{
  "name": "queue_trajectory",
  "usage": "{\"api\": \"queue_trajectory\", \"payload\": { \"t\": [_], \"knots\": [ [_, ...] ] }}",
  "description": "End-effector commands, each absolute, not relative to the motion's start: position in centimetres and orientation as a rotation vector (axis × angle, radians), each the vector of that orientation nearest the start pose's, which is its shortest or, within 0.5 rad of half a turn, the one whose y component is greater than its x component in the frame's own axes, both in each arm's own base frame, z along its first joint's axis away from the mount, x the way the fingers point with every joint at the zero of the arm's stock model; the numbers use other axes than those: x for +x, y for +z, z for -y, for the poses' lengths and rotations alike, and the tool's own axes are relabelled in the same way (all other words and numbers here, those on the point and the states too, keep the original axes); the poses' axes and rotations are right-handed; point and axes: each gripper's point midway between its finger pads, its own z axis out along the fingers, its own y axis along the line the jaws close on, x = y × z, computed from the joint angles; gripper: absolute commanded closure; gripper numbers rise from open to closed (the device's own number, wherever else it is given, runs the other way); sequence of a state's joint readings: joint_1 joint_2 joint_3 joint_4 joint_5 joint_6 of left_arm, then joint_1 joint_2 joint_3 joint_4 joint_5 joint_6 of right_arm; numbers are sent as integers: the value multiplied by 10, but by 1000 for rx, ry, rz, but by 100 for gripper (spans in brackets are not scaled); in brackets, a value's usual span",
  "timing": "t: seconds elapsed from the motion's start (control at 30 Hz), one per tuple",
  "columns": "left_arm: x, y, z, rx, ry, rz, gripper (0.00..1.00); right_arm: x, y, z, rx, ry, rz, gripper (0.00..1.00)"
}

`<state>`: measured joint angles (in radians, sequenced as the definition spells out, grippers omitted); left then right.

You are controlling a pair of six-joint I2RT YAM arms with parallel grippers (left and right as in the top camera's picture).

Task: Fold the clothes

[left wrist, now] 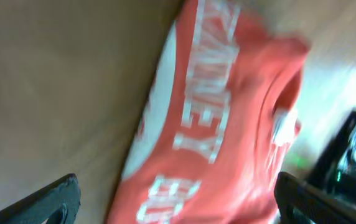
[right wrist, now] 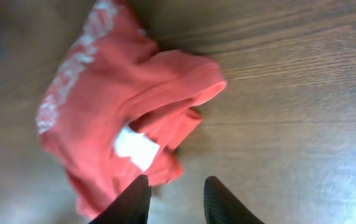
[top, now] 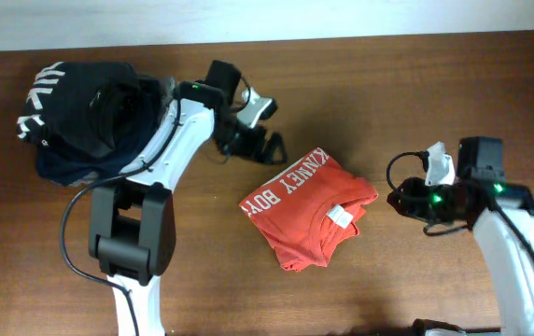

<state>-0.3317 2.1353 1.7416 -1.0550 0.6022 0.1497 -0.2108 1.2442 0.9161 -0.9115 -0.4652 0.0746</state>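
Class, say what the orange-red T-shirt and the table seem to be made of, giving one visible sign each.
T-shirt: likely soft knit cotton, matte; it lies in limp folds with printed white lettering. Table: wood or wood-look laminate, slightly glossy; brown grain streaks show.

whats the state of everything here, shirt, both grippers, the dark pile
orange-red T-shirt: folded into a rumpled bundle, lying on the table, lettering and white label up, held by nothing
left gripper: open, empty, at the shirt's far-left edge
right gripper: open, empty, just off the shirt's right side
dark clothes pile: heaped in the far-left corner, white lettering showing
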Motion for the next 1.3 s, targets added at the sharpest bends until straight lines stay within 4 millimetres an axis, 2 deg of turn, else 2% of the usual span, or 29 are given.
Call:
{"api": "queue_trajectory", "payload": {
  "t": [0.0, 0.13, 0.17, 0.23, 0.27, 0.3, 0.33, 0.4, 0.43, 0.47, 0.5, 0.57, 0.67, 0.73, 0.77, 0.83, 0.9, 0.93, 0.97, 1.0, 1.03, 1.07, 1.13, 1.2, 1.27],
  "knots": [
    [348, 60, 228, 928, -941, -2868, 1, 263, 159, -31, 193, 651, -2601, 66],
    [340, 47, 225, 919, -948, -2894, 1, 250, 177, -36, 167, 656, -2553, 63],
    [339, 47, 225, 918, -948, -2897, 1, 246, 180, -40, 159, 678, -2545, 72],
    [339, 47, 225, 919, -948, -2898, 2, 241, 182, -44, 154, 714, -2545, 76],
    [338, 47, 224, 919, -943, -2905, 7, 240, 182, -45, 157, 718, -2553, 81],
    [336, 45, 221, 920, -922, -2925, 19, 239, 180, -45, 152, 719, -2559, 85],
    [334, 44, 219, 920, -906, -2941, 22, 239, 179, -45, 156, 722, -2566, 85],
    [333, 38, 205, 880, -796, -3016, 21, 238, 177, -45, 152, 724, -2577, 85],
    [334, 32, 187, 782, -660, -3107, 20, 239, 174, -45, 154, 728, -2588, 85],
    [334, 31, 179, 732, -615, -3145, 20, 240, 173, -45, 156, 730, -2593, 86],
    [332, 31, 169, 671, -600, -3188, 20, 243, 171, -44, 137, 727, -2594, 90],
    [330, 36, 161, 554, -687, -3223, 20, 254, 169, -45, 47, 711, -2573, 95],
    [336, 58, 166, 414, -1039, -3135, 20, 283, 161, -54, -76, 704, -2531, 96],
    [338, 81, 170, 425, -1264, -3008, 20, 306, 146, -65, -117, 724, -2529, 96],
    [337, 90, 172, 443, -1313, -2966, 21, 314, 137, -70, -114, 738, -2538, 96],
    [333, 119, 173, 605, -1329, -2831, 21, 336, 99, -91, -160, 782, -2584, 96],
    [330, 141, 174, 682, -1290, -2755, 21, 342, 74, -98, -158, 780, -2634, 96],
    [329, 158, 174, 708, -1260, -2704, 21, 344, 54, -96, -127, 738, -2693, 96],
    [326, 185, 173, 744, -1209, -2624, 19, 345, 21, -85, -10, 633, -2793, 96],
    [321, 208, 168, 760, -1123, -2579, 1, 341, 0, -75, 96, 570, -2861, 96],
    [316, 218, 161, 732, -1042, -2592, 1, 336, -11, -66, 180, 527, -2906, 96],
    [309, 229, 145, 658, -876, -2639, 1, 322, -24, -50, 352, 447, -2983, 96],
    [301, 239, 122, 541, -675, -2695, 1, 302, -28, -36, 506, 398, -3057, 96],
    [292, 246, 112, 476, -604, -2711, 1, 283, -25, -32, 596, 390, -3120, 96],
    [282, 253, 109, 413, -605, -2727, 1, 265, -19, -32, 640, 382, -3181, 96]
  ]
}}
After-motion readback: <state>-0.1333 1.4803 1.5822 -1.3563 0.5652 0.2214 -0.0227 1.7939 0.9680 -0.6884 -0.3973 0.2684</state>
